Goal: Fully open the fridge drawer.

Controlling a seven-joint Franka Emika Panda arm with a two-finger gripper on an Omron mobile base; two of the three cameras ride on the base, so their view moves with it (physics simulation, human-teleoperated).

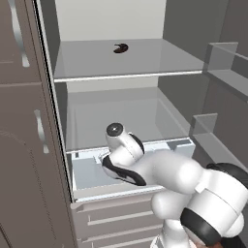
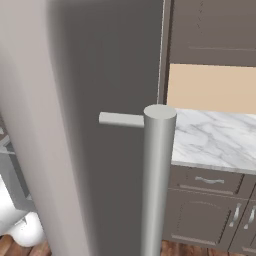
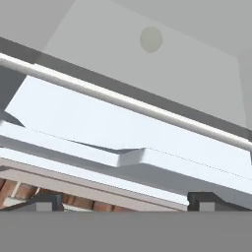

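The fridge drawer [image 1: 86,177] is a pale blue-white bin at the bottom of the open fridge, pulled out a little past the shelf above it. My arm bends down over its front, and the wrist [image 1: 116,131] hides the fingers in the left base view. In the hand view the drawer's stepped, notched front wall [image 3: 123,157] stretches across just ahead of my gripper [image 3: 125,204]. The two dark fingertips [image 3: 47,202] stand far apart, open, with nothing between them. The glass shelf's light front edge runs above the wall.
Glass shelves [image 1: 131,72] sit above the drawer, the upper one bearing a small dark object [image 1: 120,48]. Door bins [image 1: 220,60] jut out on the right. Grey-brown cabinet drawers [image 1: 111,218] lie below. The fridge door's bar handle [image 2: 159,180] stands close, beside a marble counter [image 2: 215,137].
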